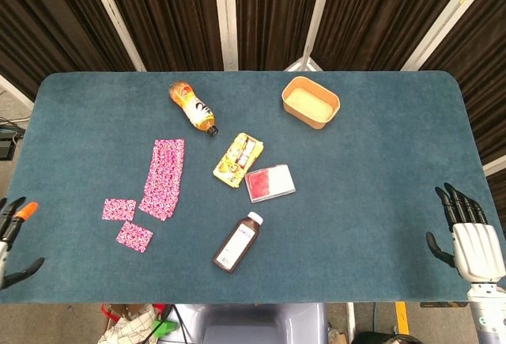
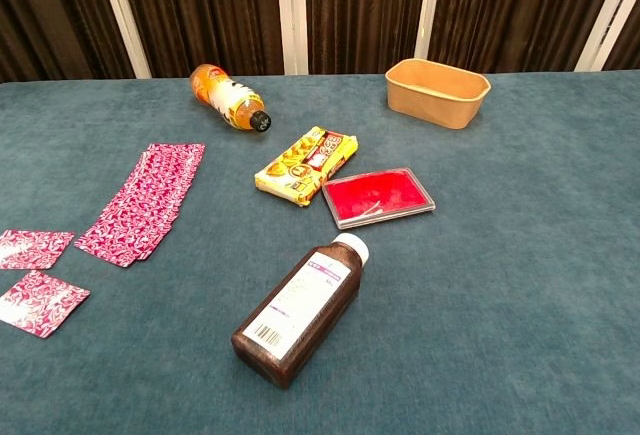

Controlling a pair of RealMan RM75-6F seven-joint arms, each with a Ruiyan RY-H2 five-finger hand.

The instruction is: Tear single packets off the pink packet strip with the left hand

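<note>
No readable text anywhere. Brown medicine bottle (image 2: 298, 310) has a white label with a barcode and print too small to read. Yellow snack pack (image 2: 305, 165) carries red-and-white lettering, illegible. Orange drink bottle (image 2: 229, 96) label blurred, unreadable.

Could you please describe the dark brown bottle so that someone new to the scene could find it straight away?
On the blue-green felt table, look near the front edge, just below the flat red-lidded clear case. The dark brown plastic bottle lies there on its side, white cap pointing toward the case. Unlike the orange drink bottle farther back, it has a white printed label with a barcode.
</note>
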